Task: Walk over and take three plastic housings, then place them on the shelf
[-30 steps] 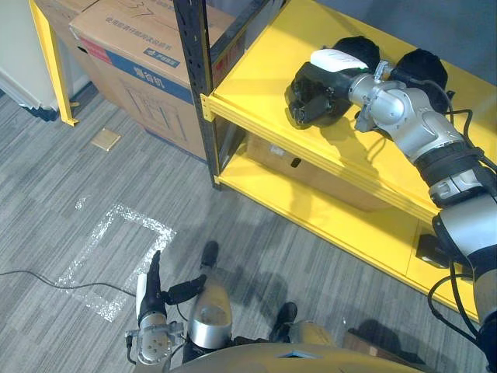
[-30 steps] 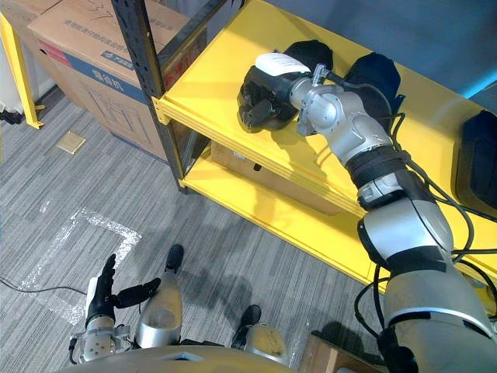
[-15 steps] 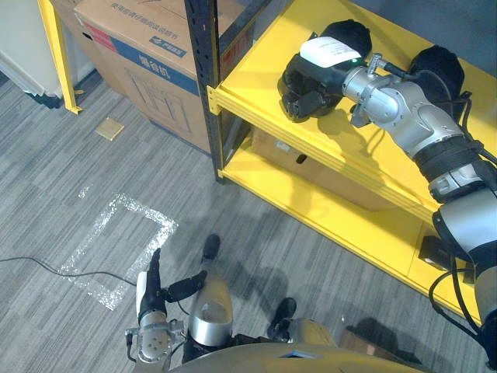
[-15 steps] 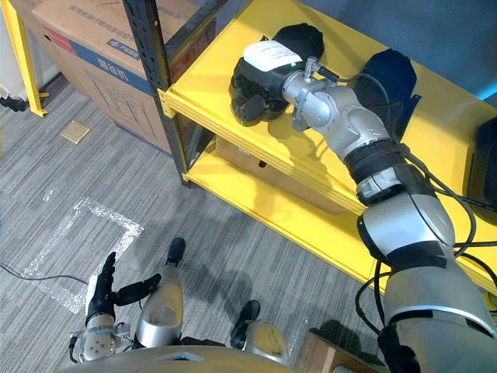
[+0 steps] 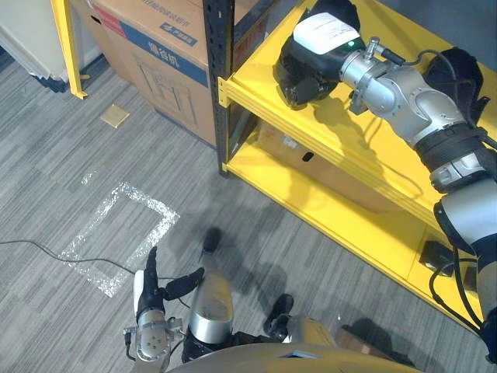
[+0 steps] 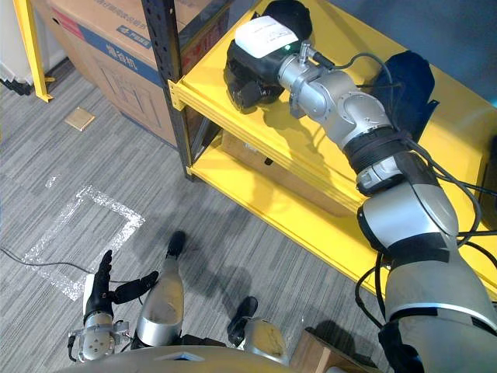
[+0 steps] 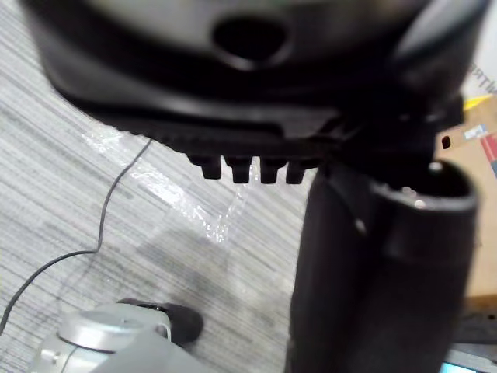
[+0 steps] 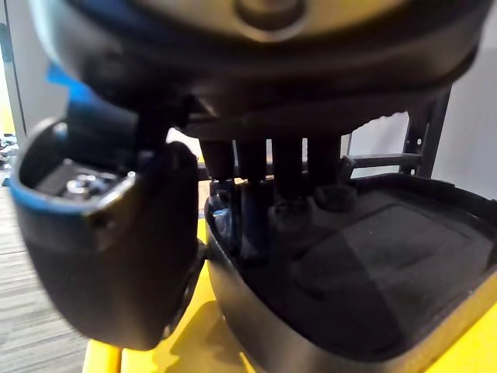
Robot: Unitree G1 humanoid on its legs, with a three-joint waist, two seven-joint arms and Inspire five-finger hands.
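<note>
The right hand [image 5: 318, 45], dark with a white cover, reaches out to 1 o'clock in the head views, over the upper deck of the yellow steel shelf [image 5: 256, 74]. In its wrist view it grips a black moulded plastic housing [image 8: 373, 272]. The fingers [image 8: 287, 175] dip over the rim into the hollow and the thumb [image 8: 101, 233] sits against the outside of the wall. The housing rests on the yellow deck, near the front edge and just beside the black upright post [image 5: 225, 47].

Two further black rounded shapes lie on the same deck. One [image 5: 335, 9] is at 4 o'clock from the hand, the other [image 5: 458, 66] at 3 o'clock; they are probably housings too.

The left hand [image 5: 149, 289] hangs at 7 o'clock over the grey carpet floor [image 5: 78, 155], fingers straight and holding nothing. A brown cardboard box [image 5: 147, 39] stands at 11 o'clock, beside the post.

The housing looks like a thin, open shell, so it is likely light and fairly stiff, though the wall may flex under a hard squeeze. Its smooth plastic could slide on the painted deck. The rim wall seems the best place to hold it, with fingers inside and thumb outside. It should be pushed well back from the edge before it is released.
</note>
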